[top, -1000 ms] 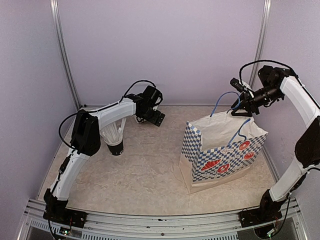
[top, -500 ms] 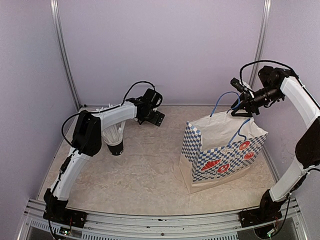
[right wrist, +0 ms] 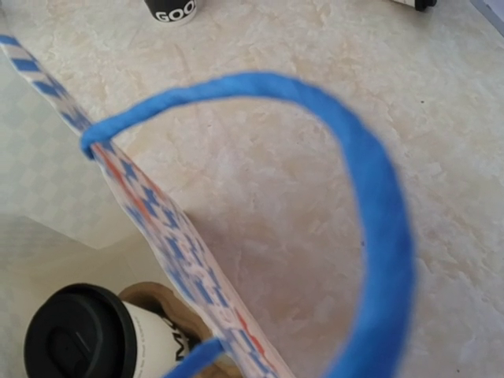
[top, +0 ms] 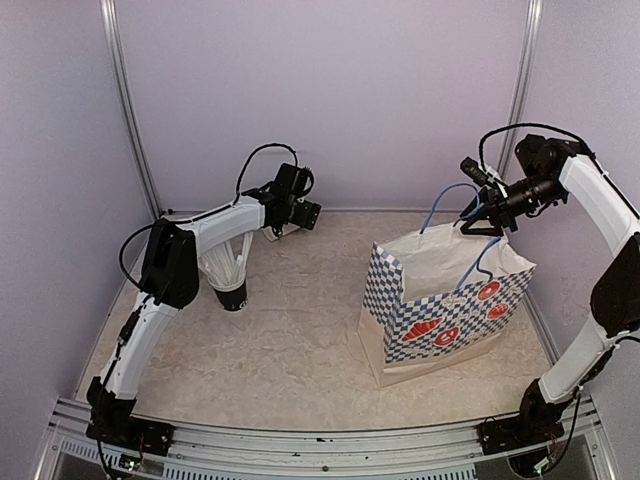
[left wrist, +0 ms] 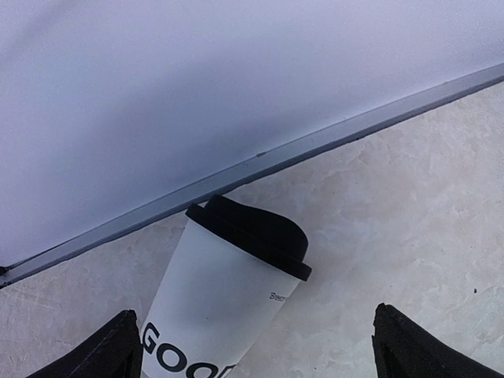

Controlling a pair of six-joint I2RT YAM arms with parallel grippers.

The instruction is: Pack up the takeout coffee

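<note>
One white coffee cup (left wrist: 228, 303) with a black lid and black lettering lies on its side by the back wall in the left wrist view, its lid pointing up and right in that frame. My left gripper (left wrist: 264, 354) is open, with the cup between its fingertips (left wrist: 118, 346) near the left one, not touching. In the top view this gripper (top: 303, 214) is at the back wall and hides the cup. The other cup (right wrist: 83, 335) sits in a brown carrier (right wrist: 161, 303) inside the checkered paper bag (top: 440, 300). My right gripper (top: 478, 220) is at the bag's back rim by the blue handle (right wrist: 370, 173), half open.
A black cup of white straws (top: 230, 285) stands on the table's left side under my left arm; its base also shows in the right wrist view (right wrist: 172, 9). The back wall rail (left wrist: 315, 146) runs just behind the cup. The bag stands at the right.
My left gripper has moved left and back toward the wall. The right arm and the bag have not moved.
</note>
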